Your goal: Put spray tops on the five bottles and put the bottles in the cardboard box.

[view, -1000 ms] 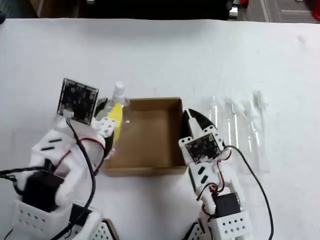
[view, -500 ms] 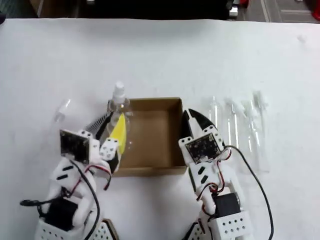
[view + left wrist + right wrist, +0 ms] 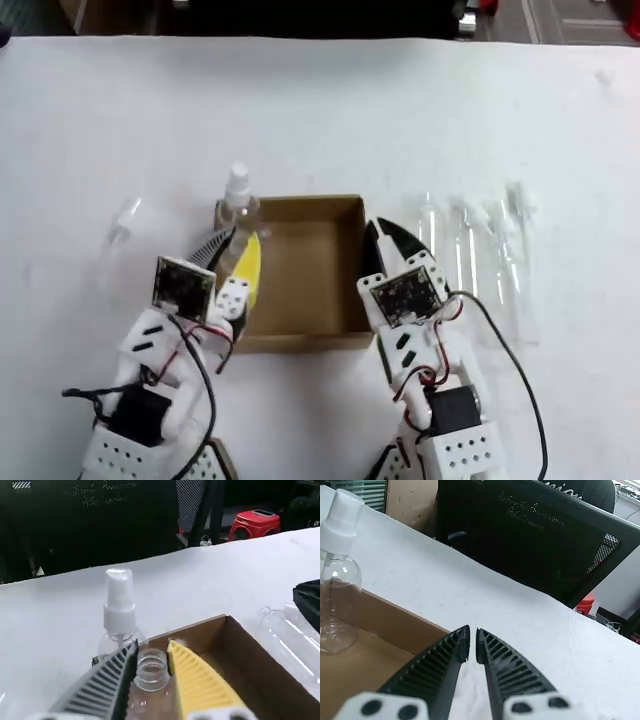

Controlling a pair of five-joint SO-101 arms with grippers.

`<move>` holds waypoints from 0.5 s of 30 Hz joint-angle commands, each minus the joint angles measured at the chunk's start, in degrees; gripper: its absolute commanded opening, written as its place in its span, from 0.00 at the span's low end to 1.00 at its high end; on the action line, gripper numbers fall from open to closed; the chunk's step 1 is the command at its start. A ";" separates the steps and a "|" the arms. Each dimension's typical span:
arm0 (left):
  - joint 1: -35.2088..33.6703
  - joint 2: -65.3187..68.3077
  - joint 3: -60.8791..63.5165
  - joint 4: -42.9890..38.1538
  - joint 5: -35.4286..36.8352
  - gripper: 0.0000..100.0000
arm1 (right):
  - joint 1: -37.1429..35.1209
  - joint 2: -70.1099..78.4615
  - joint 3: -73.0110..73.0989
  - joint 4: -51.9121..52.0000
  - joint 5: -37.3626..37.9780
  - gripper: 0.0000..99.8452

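Two ribbed fingers (image 3: 197, 685), one grey and one yellow, belong to the left gripper (image 3: 152, 649). They are closed in on the open neck of an uncapped bottle (image 3: 150, 671) and touch its threaded ring on both sides. The bottle stands upright at the near left side of the cardboard box (image 3: 345, 325), but whether its base rests inside the box cannot be told.

Just beyond the fingertips stands a capped bottle (image 3: 119, 611) with a white spray top already on. It is at the box's far left corner, standing inside on the box floor. What looks like a loose spray top (image 3: 124, 222) lies on the white table (image 3: 320, 110), well to the left.

The right gripper (image 3: 383, 238) rests just beside the box's right wall. Its black fingers are pressed nearly together with nothing between them. Further right, a row of clear bottles (image 3: 470, 260) lies side by side.

The held bottle looks like thin, empty clear plastic, so it is probably very light, smooth and easy to dent or tip. The neck is likely its stiffest part and gives a firm hold. A grip there covers the threads the spray top needs, though, so taking the upper body gently would suit capping better.
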 commanded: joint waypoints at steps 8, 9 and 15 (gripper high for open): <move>0.40 0.31 0.26 -0.62 0.79 0.02 | -0.04 -0.04 0.79 -1.10 0.62 0.01; 0.31 0.31 0.26 -0.44 2.64 0.02 | -0.04 -0.04 0.79 -1.10 0.62 0.01; 0.04 0.31 -2.90 7.30 9.23 0.16 | -0.04 -0.04 0.79 -1.10 0.62 0.01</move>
